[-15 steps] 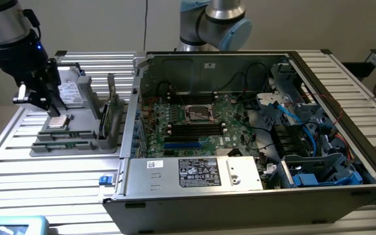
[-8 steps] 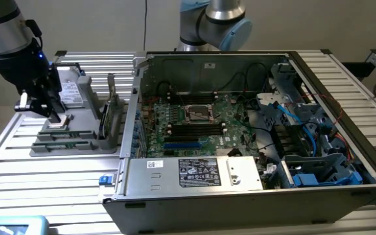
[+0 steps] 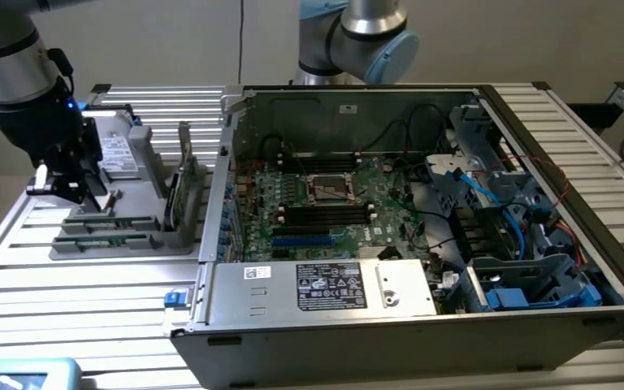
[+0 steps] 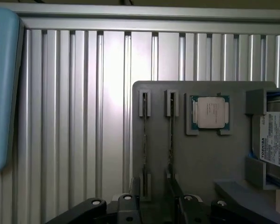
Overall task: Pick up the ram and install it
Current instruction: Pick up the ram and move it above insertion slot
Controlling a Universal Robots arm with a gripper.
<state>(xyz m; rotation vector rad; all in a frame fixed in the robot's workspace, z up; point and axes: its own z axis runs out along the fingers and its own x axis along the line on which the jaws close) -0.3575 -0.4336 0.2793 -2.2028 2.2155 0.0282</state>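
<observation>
Two thin green ram sticks stand on edge in slots of a grey holder tray at the exterior view's left, beside the open computer case. In the wrist view they show edge-on as two narrow strips. My gripper hangs just above the tray's near end, over the sticks and apart from them. Its fingers are spread, so the gripper is open with nothing in it. The motherboard lies in the case with bare black and blue slots.
A taller green expansion card stands upright on the tray between the gripper and the case wall. A processor chip and a hard drive also sit in the tray. A light-blue device lies at the table's near corner.
</observation>
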